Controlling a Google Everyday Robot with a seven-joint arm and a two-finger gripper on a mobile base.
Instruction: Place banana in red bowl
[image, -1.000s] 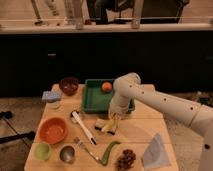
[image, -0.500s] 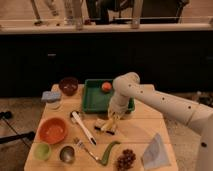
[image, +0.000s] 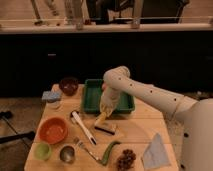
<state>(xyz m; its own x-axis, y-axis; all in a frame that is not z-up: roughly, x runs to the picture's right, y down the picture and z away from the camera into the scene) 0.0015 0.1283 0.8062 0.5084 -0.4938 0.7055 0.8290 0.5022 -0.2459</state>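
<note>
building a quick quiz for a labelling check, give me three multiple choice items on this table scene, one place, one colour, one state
1. Where is the gripper?
A raised high, clear of everything
B low at the banana, just in front of the tray
C out of view

2. What colour is the tray?
A green
B blue
C white

3. The red bowl is:
A holding the banana
B overturned
C upright, without the banana

1 B: the arm ends at the banana by the tray's front edge.
2 A: its walls are green.
3 C: the banana is at the gripper, apart from the bowl.
</note>
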